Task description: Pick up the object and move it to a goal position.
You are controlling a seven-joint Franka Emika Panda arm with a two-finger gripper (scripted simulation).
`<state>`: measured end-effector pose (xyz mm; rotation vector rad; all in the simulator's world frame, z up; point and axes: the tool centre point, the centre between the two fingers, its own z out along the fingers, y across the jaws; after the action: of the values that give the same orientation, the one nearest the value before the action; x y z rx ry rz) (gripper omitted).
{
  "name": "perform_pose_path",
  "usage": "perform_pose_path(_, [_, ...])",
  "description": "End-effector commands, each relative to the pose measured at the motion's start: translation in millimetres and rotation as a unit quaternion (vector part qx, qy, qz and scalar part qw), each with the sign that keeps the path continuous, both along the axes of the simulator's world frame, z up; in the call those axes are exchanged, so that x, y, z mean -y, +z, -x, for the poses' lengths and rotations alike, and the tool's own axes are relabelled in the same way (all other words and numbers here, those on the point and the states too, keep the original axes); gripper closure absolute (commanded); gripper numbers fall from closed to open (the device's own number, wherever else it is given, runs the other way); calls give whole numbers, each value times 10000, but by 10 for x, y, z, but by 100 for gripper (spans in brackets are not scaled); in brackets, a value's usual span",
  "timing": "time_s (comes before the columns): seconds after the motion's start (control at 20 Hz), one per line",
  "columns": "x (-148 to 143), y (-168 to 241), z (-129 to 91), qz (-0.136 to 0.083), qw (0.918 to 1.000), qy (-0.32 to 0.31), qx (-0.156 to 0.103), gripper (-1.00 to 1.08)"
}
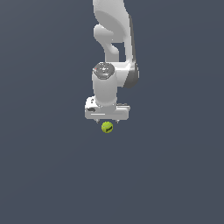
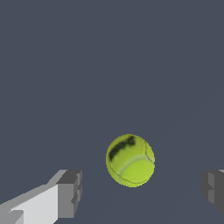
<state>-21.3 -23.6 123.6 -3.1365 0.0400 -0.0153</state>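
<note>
The object is a small yellow-green ball (image 1: 107, 127) with a short dark mark, lying on the flat grey floor. In the exterior view it shows just below the white gripper (image 1: 107, 122), whose body is far wider than the ball. The wrist view shows the ball (image 2: 130, 160) between two grey fingertips (image 2: 70, 194), one on each side, with wide gaps to both. The gripper (image 2: 142, 190) is open and touches nothing. How high the fingers hang above the floor cannot be told.
The white arm (image 1: 113, 52) reaches in from the upper edge of the exterior view. A plain dark grey floor (image 1: 175, 175) fills everything else in both views.
</note>
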Motion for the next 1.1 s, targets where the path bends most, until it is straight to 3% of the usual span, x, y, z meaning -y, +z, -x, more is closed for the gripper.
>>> perform_pose_path(0.0, [18,-142,76,11,10000,26,-19,-92])
perform_pose_path(0.65, [40,-367,179,22,10000,56,-53,-92])
perform_pose_path(1.05, [41,-724,195,23,10000,59,-51,-92])
